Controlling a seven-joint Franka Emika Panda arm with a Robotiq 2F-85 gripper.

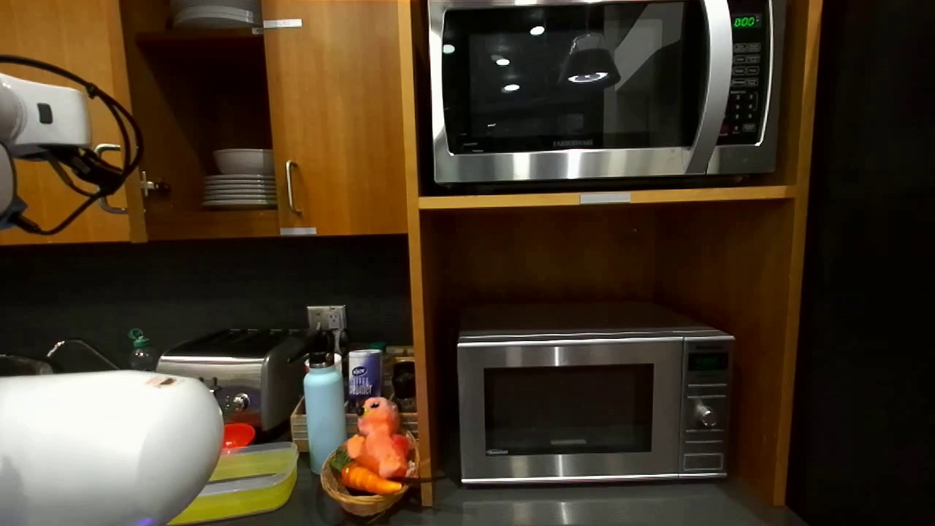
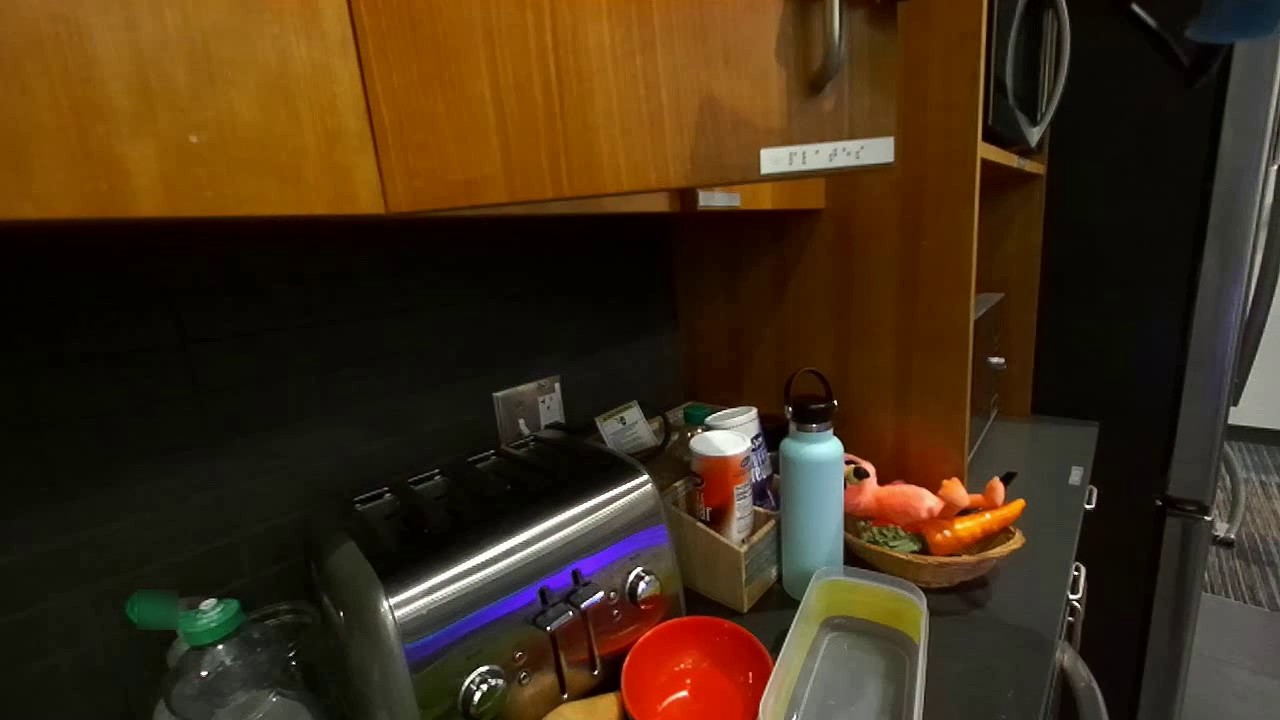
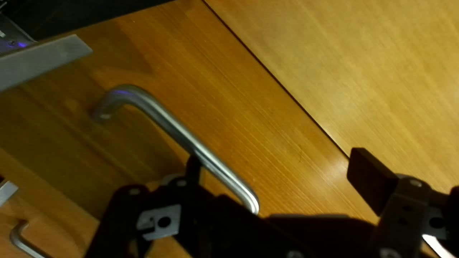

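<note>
At the wooden cupboard door (image 3: 244,118), hovering with end effector (image 3: 279,168) spread wide and gripping nothing. In the wrist view, fingers (image 3: 371,182) well apart, with the lower stretch of the curved metal handle (image 3: 177,130) between them: just beside one, well clear of the other. Touching the nearer one or merely close to it, cannot tell. At lower left there, a second metal handle (image 3: 27,243). In an exterior view, white arm (image 1: 95,446) in the foreground at left, and up beyond it an open cupboard (image 1: 197,95) with stacked plates (image 1: 239,191) inside. On the dark tabletop (image 2: 1000,640) below, a shiny toaster (image 2: 520,560), with a red bowl (image 2: 697,670) just in front and a wooden box (image 2: 710,560) of canisters (image 2: 720,485) beside it; next, a light-blue bottle (image 2: 812,510), upright, near a clear and yellow container (image 2: 855,603) and a wicker basket (image 2: 935,572) with a pink plush toy (image 2: 890,502) and an orange carrot (image 2: 980,527) in it. Past the basket, a large microwave (image 1: 562,88) on a shelf (image 1: 511,201), directly above a smaller microwave (image 1: 570,409).
</note>
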